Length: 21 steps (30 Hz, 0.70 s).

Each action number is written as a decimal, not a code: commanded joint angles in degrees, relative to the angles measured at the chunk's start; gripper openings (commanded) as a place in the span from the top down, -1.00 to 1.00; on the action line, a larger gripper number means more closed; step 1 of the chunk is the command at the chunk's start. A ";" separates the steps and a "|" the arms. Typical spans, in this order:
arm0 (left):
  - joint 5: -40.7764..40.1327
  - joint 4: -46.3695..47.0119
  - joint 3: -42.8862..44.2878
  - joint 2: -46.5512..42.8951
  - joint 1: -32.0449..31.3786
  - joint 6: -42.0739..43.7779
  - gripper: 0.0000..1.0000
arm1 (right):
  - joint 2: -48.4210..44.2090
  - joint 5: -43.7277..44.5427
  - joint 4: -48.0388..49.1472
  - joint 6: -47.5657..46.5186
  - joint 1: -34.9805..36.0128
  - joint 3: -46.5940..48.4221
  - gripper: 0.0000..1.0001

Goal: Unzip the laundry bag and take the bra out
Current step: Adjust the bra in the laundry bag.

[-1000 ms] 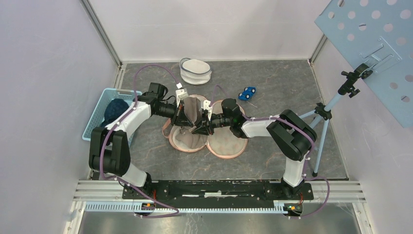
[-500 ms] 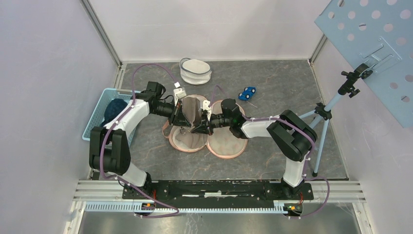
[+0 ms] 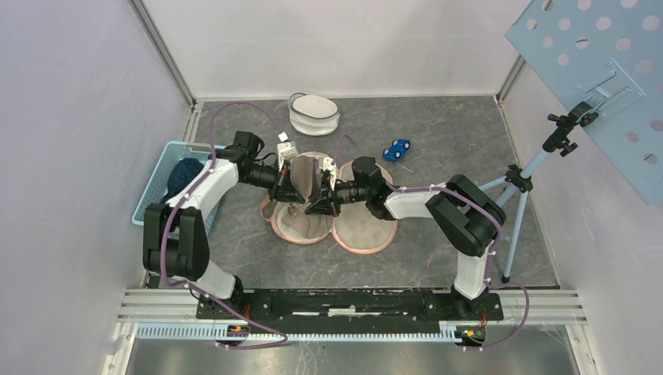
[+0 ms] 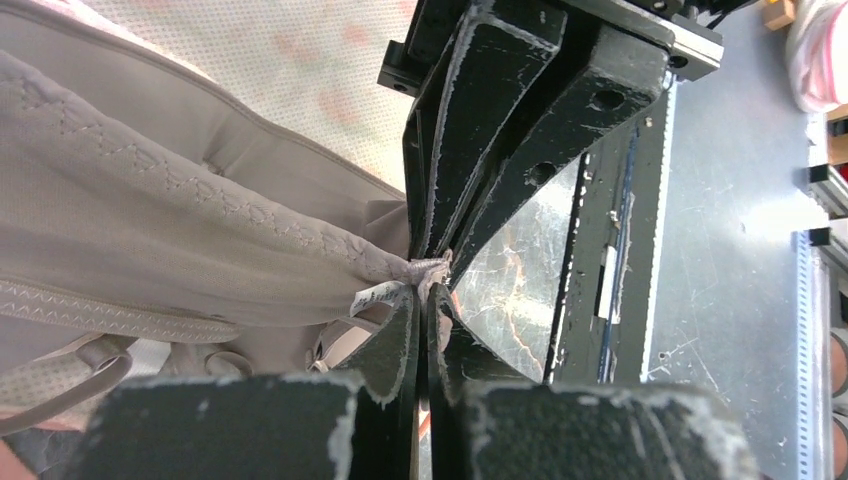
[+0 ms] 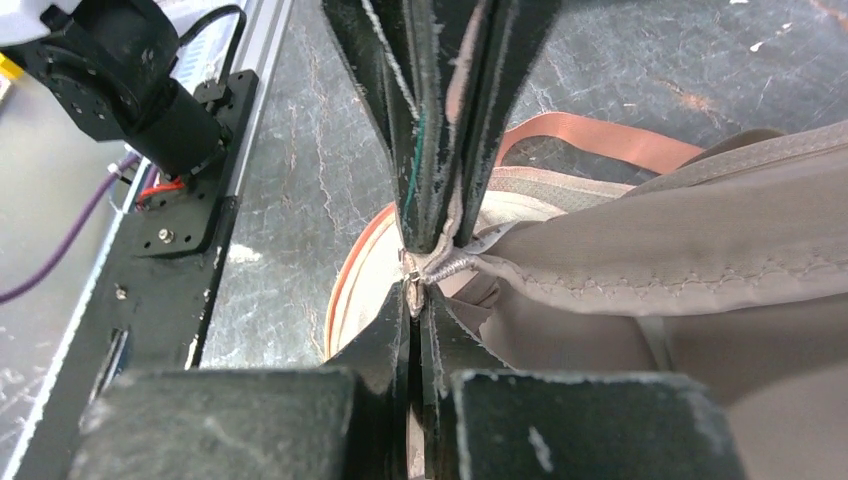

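Arms nudged left; left gripper (image 4: 425, 292), right gripper (image 5: 415, 292) both pinch bra (image 4: 200, 250) end.

Bra (image 4: 180, 230) cut off at left wrist view's left edge. Laundry bag (image 3: 303, 226) zipper too small to tell from above.

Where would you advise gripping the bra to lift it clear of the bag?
Take the bra by its bunched seam end, from the side: the fabric gathers into a thin ridge there, which the left gripper and right gripper pinch shut.
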 commanded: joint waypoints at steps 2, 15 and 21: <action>-3.55 5.83 -0.93 -5.21 0.29 -3.48 0.95 | 2.16 -3.45 4.07 9.72 -0.90 0.45 0.78; -5.58 8.53 -2.08 -5.50 -1.54 -6.68 0.95 | 1.28 -2.70 17.97 20.53 -0.93 -2.50 0.52; -7.53 8.98 -2.36 -5.47 -2.73 -6.89 0.95 | 2.09 -3.51 25.74 26.07 -0.84 -2.94 0.99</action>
